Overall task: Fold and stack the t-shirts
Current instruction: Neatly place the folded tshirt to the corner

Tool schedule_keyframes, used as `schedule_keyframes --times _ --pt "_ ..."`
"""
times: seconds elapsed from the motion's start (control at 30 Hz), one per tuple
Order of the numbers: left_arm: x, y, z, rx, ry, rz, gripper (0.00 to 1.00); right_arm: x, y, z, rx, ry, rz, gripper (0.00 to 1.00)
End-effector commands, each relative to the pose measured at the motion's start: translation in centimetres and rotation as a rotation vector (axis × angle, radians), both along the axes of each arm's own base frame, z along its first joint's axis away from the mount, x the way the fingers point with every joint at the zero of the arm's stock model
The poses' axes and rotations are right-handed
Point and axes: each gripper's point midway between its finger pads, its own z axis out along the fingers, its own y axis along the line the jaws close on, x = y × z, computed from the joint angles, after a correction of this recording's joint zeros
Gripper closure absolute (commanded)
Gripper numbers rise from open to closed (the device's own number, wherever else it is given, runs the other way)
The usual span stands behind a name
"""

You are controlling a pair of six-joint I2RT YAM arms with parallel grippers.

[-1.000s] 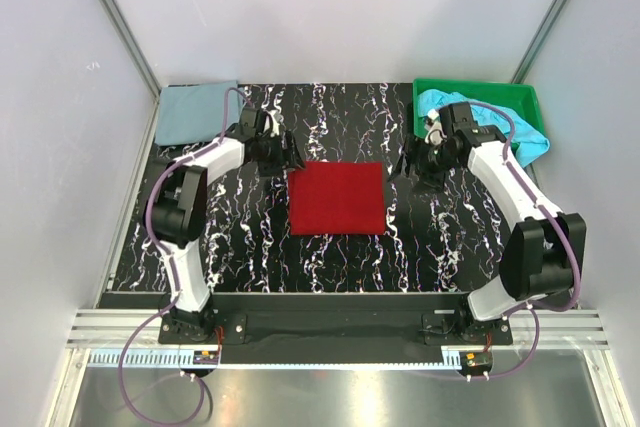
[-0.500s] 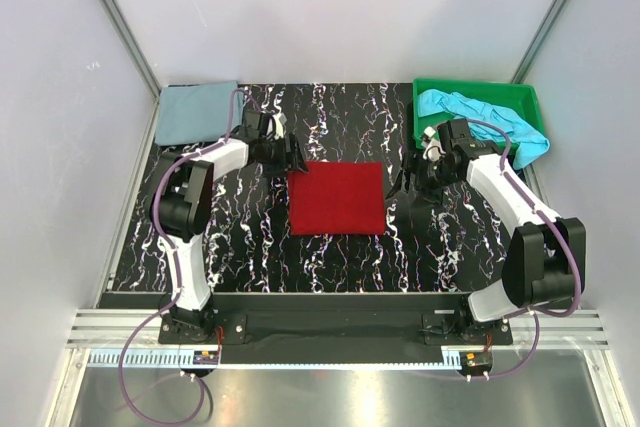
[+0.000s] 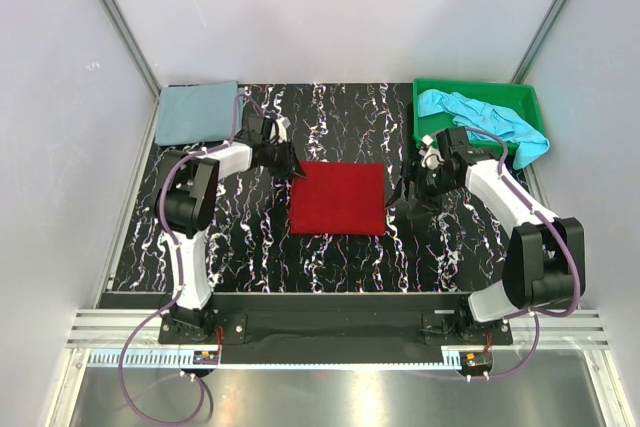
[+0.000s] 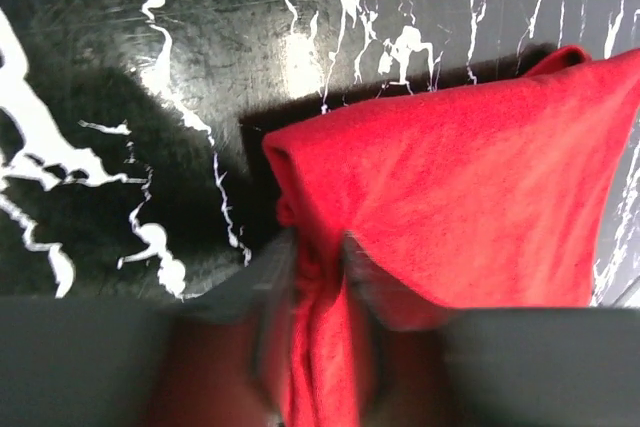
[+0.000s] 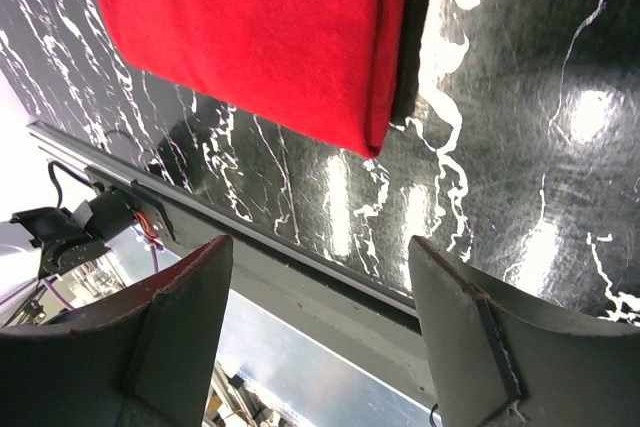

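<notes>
The deep red t-shirt point(image 3: 338, 197) lies folded into a square at the middle of the black marbled table point(image 3: 250, 242). My left gripper point(image 3: 293, 169) is at its far left corner. In the left wrist view the blurred jaws of this gripper point(image 4: 320, 277) pinch a bunched ridge of the red t-shirt point(image 4: 450, 187). My right gripper point(image 3: 400, 192) hovers open just off the shirt's right edge. In the right wrist view its fingers point(image 5: 320, 247) are spread wide with nothing between them, and the red t-shirt's point(image 5: 250, 37) folded edge lies beyond them. The grey-blue t-shirt point(image 3: 195, 112) lies folded at the far left corner.
A green tray point(image 3: 480, 85) stands at the far right corner with the turquoise t-shirt point(image 3: 480, 112) crumpled in it and hanging over its right rim. White walls close in the table on three sides. The arms' base rail point(image 3: 330, 307) runs along the near edge.
My left gripper has moved onto the red shirt's far left corner and shut on the cloth. The right gripper has come down toward the shirt's right edge, still open.
</notes>
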Motion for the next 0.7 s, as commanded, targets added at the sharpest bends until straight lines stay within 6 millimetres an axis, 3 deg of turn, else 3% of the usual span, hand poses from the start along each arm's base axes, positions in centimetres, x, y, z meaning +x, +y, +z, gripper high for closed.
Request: schedule_keyframes --times 0.0,0.03,0.07,0.2,0.33,0.47,0.67 --pt "-0.1 -1.0 -0.8 -0.04 0.006 -0.018 0.83 -0.5 0.5 1.0 0.032 -0.05 0.027 0.22" --pt "0.0 -1.1 -0.6 -0.04 0.002 -0.018 0.98 -0.6 0.5 1.0 0.032 -0.05 0.026 0.22" --pt "0.2 -0.9 -0.4 -0.038 -0.003 -0.011 1.0 -0.7 0.6 1.0 0.036 -0.048 0.028 0.22" --pt "0.6 -0.3 1.9 -0.02 -0.052 0.006 1.0 -1.1 0.7 1.3 0.049 -0.049 0.026 0.19" --pt "0.7 1.6 4.3 0.081 -0.107 0.041 1.0 -1.5 0.7 1.6 0.062 -0.053 0.026 0.17" --pt "0.2 4.1 8.2 0.19 -0.184 0.096 1.0 -1.8 0.8 1.8 0.069 -0.048 0.017 0.18" --pt "1.4 7.0 13.0 0.334 -0.305 0.135 1.0 -2.0 0.8 2.0 0.074 -0.037 -0.011 0.19"
